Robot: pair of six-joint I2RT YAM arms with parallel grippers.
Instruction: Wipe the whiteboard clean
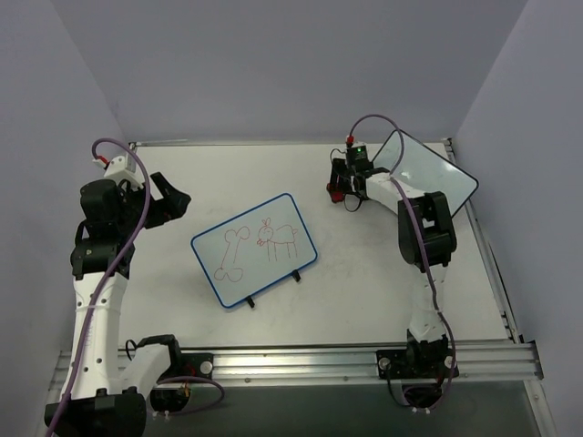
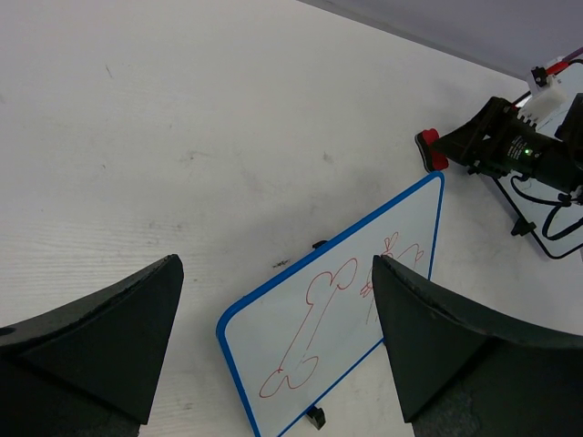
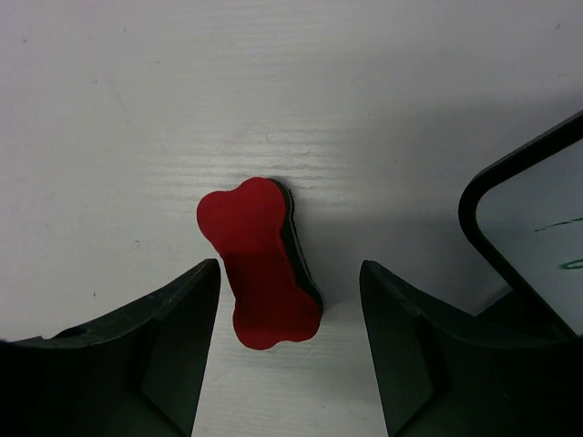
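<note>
Right gripper (image 3: 290,273), fingers half open, straddles a red bone-shaped eraser (image 3: 260,264) without gripping it, well apart from the whiteboard (image 1: 254,248); left gripper (image 2: 275,264), wide open and empty, hovers near the whiteboard.

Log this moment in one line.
left tool: open, beside whiteboard | right tool: half open over red eraser | whiteboard: red drawings not erased

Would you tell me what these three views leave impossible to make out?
1. Top external: eraser mostly hidden under the right gripper.
2. Left wrist: the right part of the whiteboard drawing sits behind a finger of the left gripper.
3. Right wrist: black-framed board cut off by the edge; its green marks unreadable.
</note>
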